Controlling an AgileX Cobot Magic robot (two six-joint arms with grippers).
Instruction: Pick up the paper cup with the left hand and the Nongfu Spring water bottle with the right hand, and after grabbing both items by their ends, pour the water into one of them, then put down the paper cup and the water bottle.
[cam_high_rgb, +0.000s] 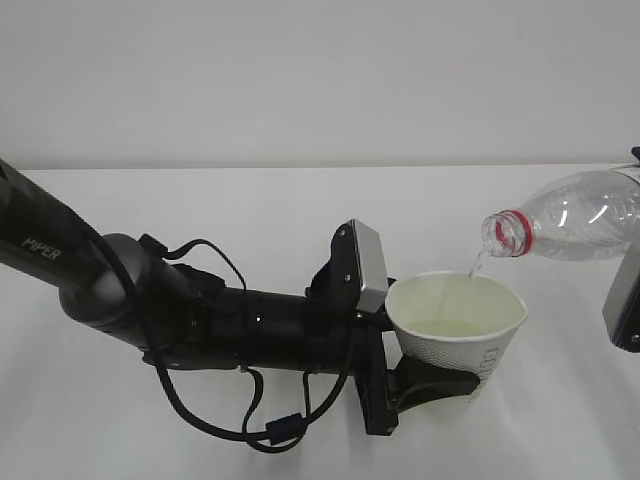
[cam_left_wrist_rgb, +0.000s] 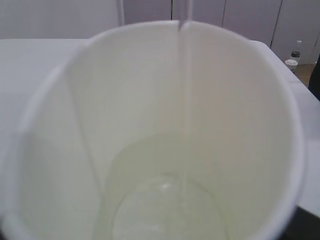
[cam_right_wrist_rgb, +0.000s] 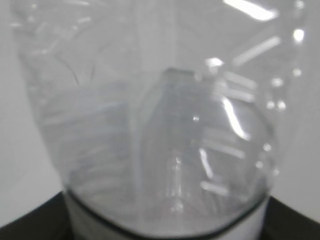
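The white paper cup is held off the table, its lower part clamped between the black fingers of my left gripper. The Nongfu Spring water bottle lies nearly level at the right edge, its red neck ring over the cup's far rim. A thin stream of water falls into the cup, where pale water pools. My right gripper is shut on the bottle's base end; the clear bottle fills that view. The cup's inside hides the left jaws.
The white table runs back to a plain grey wall. My left arm and its loose cables cross the lower left. The right wrist's grey block hangs at the right edge. A small bottle and cup stand far off.
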